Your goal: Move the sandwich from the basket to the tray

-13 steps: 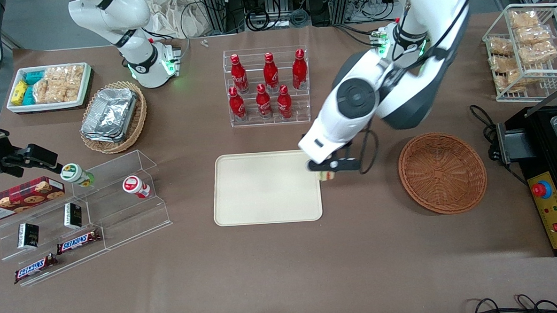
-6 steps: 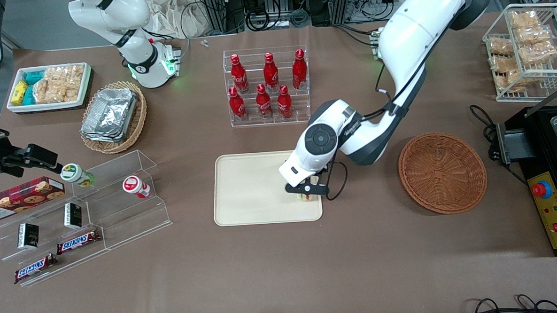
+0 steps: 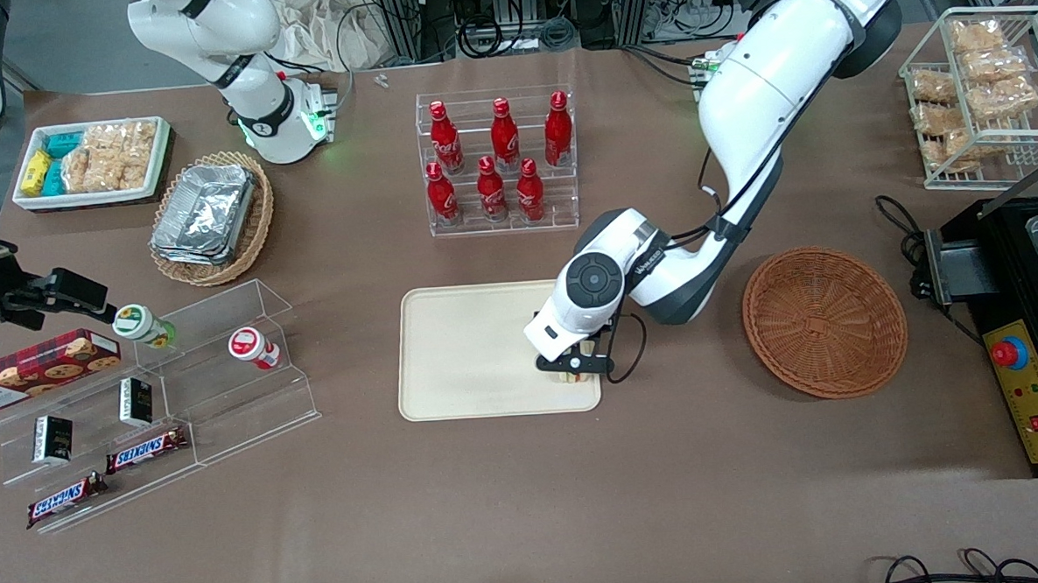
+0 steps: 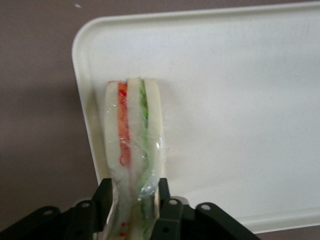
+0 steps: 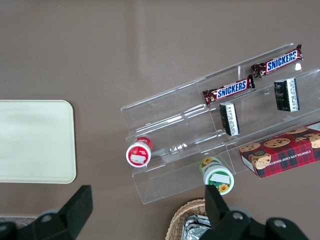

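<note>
- Pale bread with red, orange and green filling under clear wrap: the sandwich point(image 4: 132, 135) stands on edge, clamped between the black fingers point(image 4: 105, 197) of the pincer point(image 4: 132, 200), over a corner of the tray point(image 4: 240, 100).
- From the front, the pincer point(image 3: 575, 370) is low over the tray point(image 3: 469, 355), at the corner nearest the camera on the working arm's side; the sandwich point(image 3: 568, 378) is only a sliver there, so contact with the tray is unclear.
- Only the front view shows the reddish-brown basket point(image 3: 824, 320) with nothing in it, well apart on the brown surface point(image 3: 528, 501), toward the working arm's end.
- Red bottles point(image 3: 496, 157) in a clear rack stand farther from the camera than the tray.
</note>
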`<state>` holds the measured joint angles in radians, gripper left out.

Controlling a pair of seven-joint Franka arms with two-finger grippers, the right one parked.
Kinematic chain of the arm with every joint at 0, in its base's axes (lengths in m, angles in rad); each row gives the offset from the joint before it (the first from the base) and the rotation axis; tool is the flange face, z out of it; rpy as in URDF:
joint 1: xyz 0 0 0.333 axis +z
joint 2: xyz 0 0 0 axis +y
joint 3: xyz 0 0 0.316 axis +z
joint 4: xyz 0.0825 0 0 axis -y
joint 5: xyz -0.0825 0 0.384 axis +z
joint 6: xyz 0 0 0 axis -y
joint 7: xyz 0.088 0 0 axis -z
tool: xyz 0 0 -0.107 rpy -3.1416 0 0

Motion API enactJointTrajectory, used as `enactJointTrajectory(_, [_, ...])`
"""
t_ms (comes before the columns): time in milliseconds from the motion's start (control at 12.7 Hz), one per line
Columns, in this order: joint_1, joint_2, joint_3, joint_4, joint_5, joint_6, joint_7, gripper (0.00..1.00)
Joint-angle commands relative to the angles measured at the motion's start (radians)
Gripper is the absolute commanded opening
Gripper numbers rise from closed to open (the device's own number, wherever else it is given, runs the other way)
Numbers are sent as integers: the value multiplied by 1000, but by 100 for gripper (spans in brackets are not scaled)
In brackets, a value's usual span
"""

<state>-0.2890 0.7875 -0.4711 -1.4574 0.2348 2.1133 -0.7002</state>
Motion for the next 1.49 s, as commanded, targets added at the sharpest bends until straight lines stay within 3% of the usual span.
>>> enactJointTrajectory(0, [42, -111, -3, 0, 3, -158, -15, 100])
enactJointTrajectory(157, [109, -215, -7, 0, -5, -316, 48, 99])
enactJointTrajectory(393, [230, -365, -6, 6, -74, -494, 137, 99])
enactJointTrajectory(629, [300, -477, -1, 3, -63, -634, 246, 100])
enactJointTrajectory(1337, [476, -559, 20, 2, -61, -707, 388, 100])
enactJointTrajectory(1416, [462, -576, 70, 3, -72, -707, 431, 100])
